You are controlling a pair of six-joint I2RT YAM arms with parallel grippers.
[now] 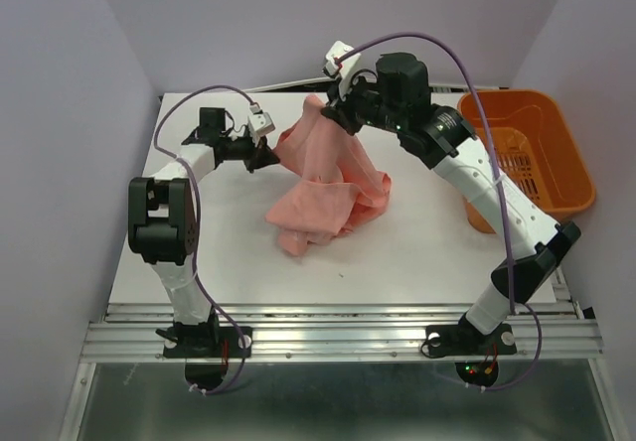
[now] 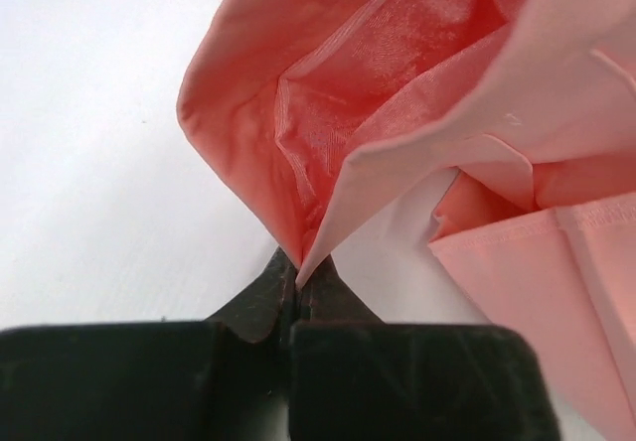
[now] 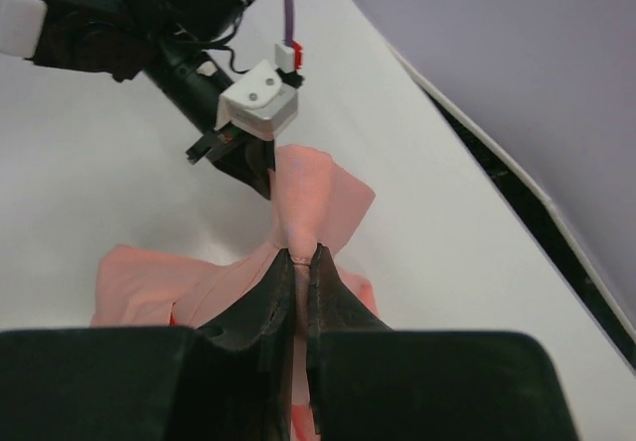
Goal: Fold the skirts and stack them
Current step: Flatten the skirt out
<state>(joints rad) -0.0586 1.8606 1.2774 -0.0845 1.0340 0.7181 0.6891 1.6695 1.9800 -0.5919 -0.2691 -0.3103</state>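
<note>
left gripper (image 2: 296,287) and right gripper (image 3: 298,262) each pinched tight on the lifted salmon skirt (image 1: 323,193)

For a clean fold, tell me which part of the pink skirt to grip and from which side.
Take the skirt by its thin edge from the outer sides: the left end effector pinches a pointed fold corner, the right end effector a narrow ridge. The middle lies bunched on the table, likely too thick.
</note>
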